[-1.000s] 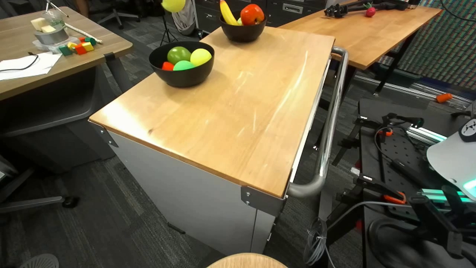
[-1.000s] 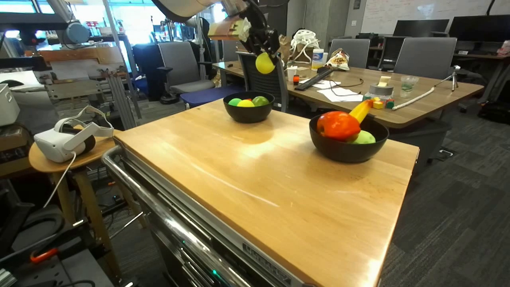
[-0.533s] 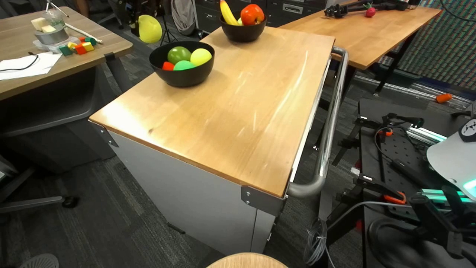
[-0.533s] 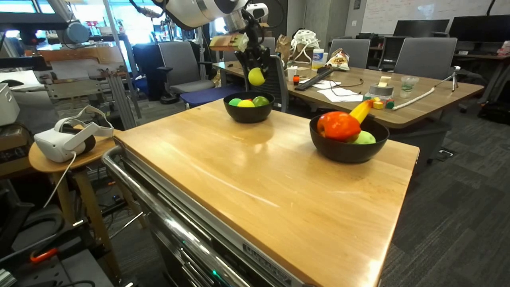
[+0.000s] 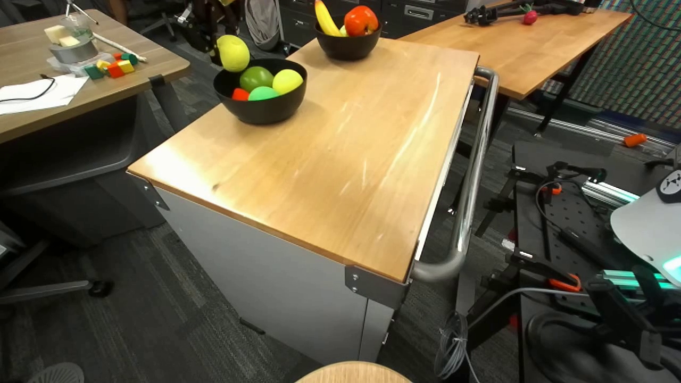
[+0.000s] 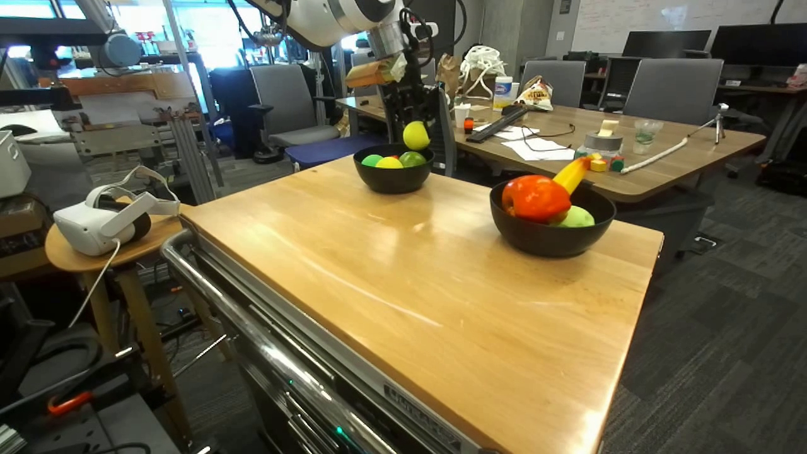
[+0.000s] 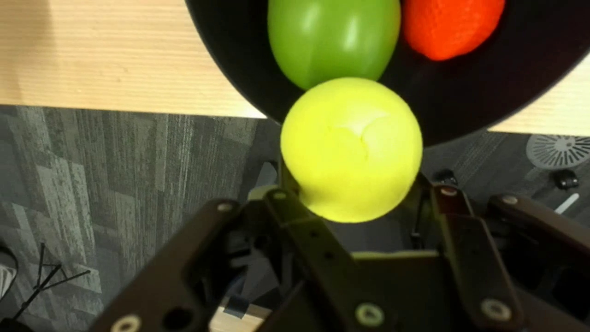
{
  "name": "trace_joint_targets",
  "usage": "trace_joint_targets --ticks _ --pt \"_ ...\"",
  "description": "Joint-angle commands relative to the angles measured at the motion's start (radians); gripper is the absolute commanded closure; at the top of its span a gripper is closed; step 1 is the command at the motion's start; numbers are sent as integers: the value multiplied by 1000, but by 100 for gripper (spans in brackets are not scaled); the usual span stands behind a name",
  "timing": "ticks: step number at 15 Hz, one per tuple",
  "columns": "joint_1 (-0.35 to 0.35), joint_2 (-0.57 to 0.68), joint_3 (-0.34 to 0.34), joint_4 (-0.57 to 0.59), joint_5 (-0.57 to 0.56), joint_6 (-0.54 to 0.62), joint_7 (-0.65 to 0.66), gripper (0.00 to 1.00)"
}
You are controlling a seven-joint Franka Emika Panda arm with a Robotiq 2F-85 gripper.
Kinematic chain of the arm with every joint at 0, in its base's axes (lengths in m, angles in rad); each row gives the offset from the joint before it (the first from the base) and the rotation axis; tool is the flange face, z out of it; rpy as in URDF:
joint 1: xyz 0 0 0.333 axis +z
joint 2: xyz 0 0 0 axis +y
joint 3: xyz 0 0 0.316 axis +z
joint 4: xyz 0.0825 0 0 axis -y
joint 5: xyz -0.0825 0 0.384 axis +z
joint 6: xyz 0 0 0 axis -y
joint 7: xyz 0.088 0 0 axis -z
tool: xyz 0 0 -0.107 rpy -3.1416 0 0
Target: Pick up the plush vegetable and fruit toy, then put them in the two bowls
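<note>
Pinching a yellow round toy (image 7: 351, 143) from both sides, the gripper (image 7: 354, 182) has its jaws part-way apart, spread by just the toy's width. The dark, slender fingers (image 7: 313, 237) look hard against the toy's smooth, matte skin, which carries a curved crease across its face. The held toy hangs at the edge of a deep, matte black bowl (image 5: 260, 111); in both exterior views it overlaps the far part of the rim, though I cannot tell from these angles whether it touches the bowl or anything inside.

Within that bowl, the wrist view shows a glossy green toy (image 7: 334, 41), plump and rounded, and just beside it a red toy (image 7: 451, 27) with a fine, pebbly surface. Also in there are a yellow ball (image 5: 287, 81) and a mint-green ball (image 5: 263, 94), both smooth.

Well apart stands another black bowl (image 6: 548, 239) of the same round, plain shape. It holds a curved banana (image 6: 572, 176) tilted up past the rim, a large, shiny red-orange toy (image 6: 536, 198) with a lumpy outline and a pale green toy (image 6: 577, 217) low down inside.

Both bowls rest on a varnished wooden tabletop (image 6: 410, 284), streaked with glare and fine pale scratches. A polished tubular metal rail (image 5: 473, 183) runs along one side, and striped grey carpet (image 7: 138, 184) covers the floor. The arm (image 6: 315, 25) above the gripper is white and rounded.
</note>
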Motion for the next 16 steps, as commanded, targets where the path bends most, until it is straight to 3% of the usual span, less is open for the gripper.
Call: trace_joint_targets --ticks 1,2,3,6,11,14,15,16 --pt "-1 43 -7 82 17 -101 -32 74" --pt "-1 38 -7 84 17 -122 -33 24" --pt "-2 29 -6 85 19 -143 -33 23" --pt "0 -12 -7 84 19 -221 -27 1" --pt "-6 -206 9 -20 24 -328 -41 0" --pt "-14 -348 15 -111 64 -213 34 0" --pt "-4 -220 3 13 33 -280 -6 1" --pt "-4 -263 3 -10 43 -266 5 0"
